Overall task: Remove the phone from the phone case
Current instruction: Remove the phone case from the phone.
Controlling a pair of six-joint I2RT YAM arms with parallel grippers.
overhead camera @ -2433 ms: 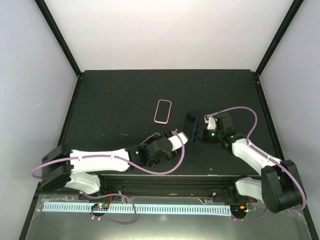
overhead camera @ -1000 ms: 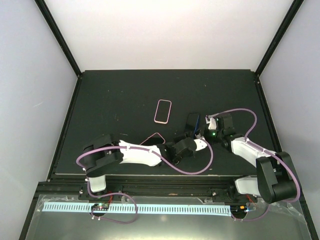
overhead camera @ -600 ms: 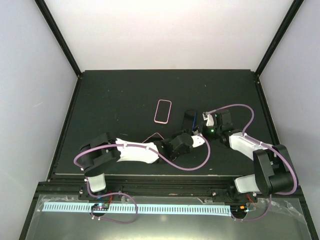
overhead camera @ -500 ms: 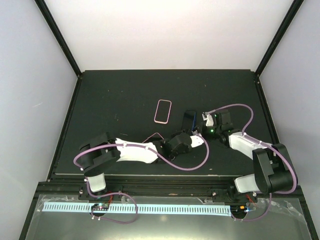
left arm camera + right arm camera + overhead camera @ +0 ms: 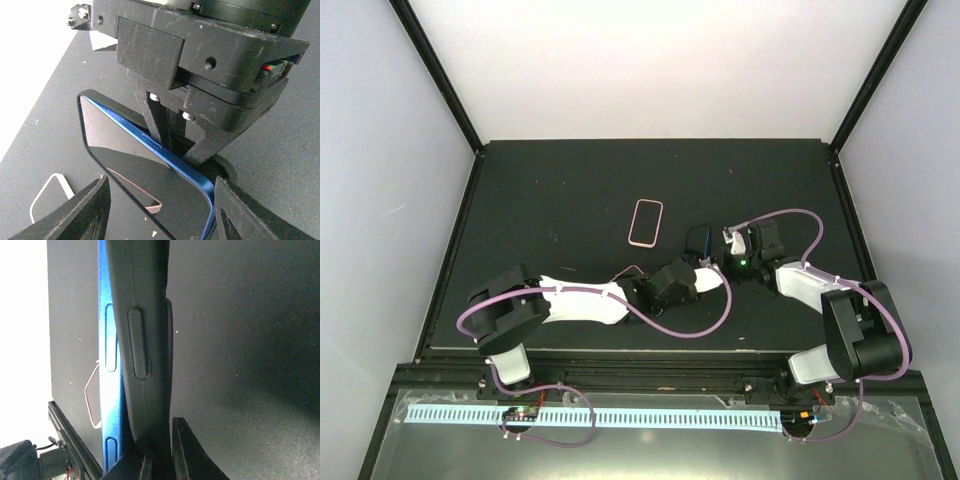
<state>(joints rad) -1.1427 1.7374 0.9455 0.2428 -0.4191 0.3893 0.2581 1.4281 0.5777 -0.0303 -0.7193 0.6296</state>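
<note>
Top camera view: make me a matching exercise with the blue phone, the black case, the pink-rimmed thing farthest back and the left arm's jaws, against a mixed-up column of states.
Things
1. blue phone
2. black case
3. pink-rimmed thing
4. left arm's jaws

States
A. lying flat on the table, nothing touching it
B. open, one on each side of the phone
C. screen towards the left wrist camera
D. pinched by the right arm's shut jaws

Pairs: 1-C, 2-D, 3-A, 4-B

Phone stands between fingers (image 5: 82, 212) of left end effector (image 5: 160, 212).
</note>
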